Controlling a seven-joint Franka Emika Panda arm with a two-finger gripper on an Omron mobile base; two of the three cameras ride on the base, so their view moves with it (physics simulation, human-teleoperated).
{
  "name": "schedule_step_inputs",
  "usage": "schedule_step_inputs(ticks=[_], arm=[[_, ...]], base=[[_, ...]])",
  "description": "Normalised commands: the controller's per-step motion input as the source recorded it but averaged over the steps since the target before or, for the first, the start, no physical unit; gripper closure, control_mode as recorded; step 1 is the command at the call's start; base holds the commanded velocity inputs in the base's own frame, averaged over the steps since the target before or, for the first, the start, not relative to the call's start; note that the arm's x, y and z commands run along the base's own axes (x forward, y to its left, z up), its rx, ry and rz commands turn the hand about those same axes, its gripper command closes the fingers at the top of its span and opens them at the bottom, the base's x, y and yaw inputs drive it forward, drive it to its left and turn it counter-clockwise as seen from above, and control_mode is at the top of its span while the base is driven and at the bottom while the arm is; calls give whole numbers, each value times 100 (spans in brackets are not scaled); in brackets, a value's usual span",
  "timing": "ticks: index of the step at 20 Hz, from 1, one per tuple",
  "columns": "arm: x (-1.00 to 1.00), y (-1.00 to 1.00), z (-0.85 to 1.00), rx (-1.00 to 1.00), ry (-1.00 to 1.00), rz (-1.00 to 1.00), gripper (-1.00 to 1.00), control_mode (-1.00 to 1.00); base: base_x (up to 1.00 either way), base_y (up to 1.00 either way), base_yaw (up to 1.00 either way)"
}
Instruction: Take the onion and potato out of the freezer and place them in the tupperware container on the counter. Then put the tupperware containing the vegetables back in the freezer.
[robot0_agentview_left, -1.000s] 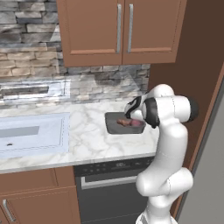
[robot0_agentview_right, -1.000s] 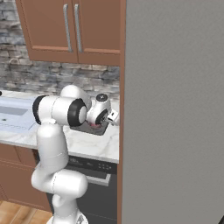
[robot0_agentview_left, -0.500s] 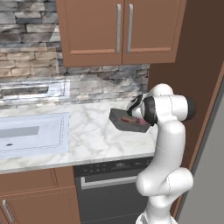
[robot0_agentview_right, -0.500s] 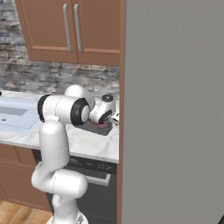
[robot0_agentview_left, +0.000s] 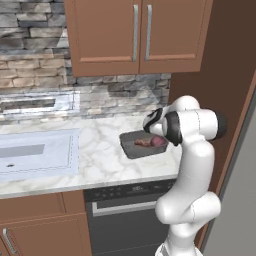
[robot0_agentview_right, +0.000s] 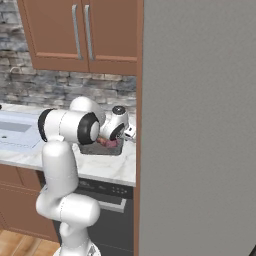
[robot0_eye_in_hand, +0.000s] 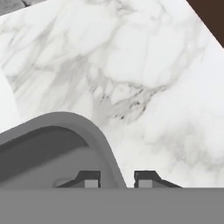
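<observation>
tool (robot0_eye_in_hand: 117, 178) is clamped on the rim of the tupperware container (robot0_agentview_left: 134, 148), one fingertip each side, tray tipped up off the white marble table (robot0_agentview_left: 100, 165). onion (robot0_agentview_left: 158, 141) and potato (robot0_agentview_left: 141, 143) sit inside it.

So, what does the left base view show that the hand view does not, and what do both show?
Left base view alone: the onion and the tan potato lying inside the tupperware container, the pale sink to its left, the stone wall and the wooden cabinets above.

Hand view alone: the end effector close up, with one finger tip on each side of the container's rim at a rounded corner.

Both: the dark container and the marble counter around it.
</observation>
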Motion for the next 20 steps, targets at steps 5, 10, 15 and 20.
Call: schedule_step_inputs(ticks=[5, 10, 15, 20], arm=[[-40, 46, 0, 0, 0, -16, 100, -100], [-53, 45, 3, 2, 0, -29, 100, -100], [-47, 30, 61, 16, 0, -18, 100, -100], [-48, 18, 100, 26, 0, -9, 100, -100]], base=[[0, 0, 0], [0, 0, 0], [0, 0, 0], [0, 0, 0]])
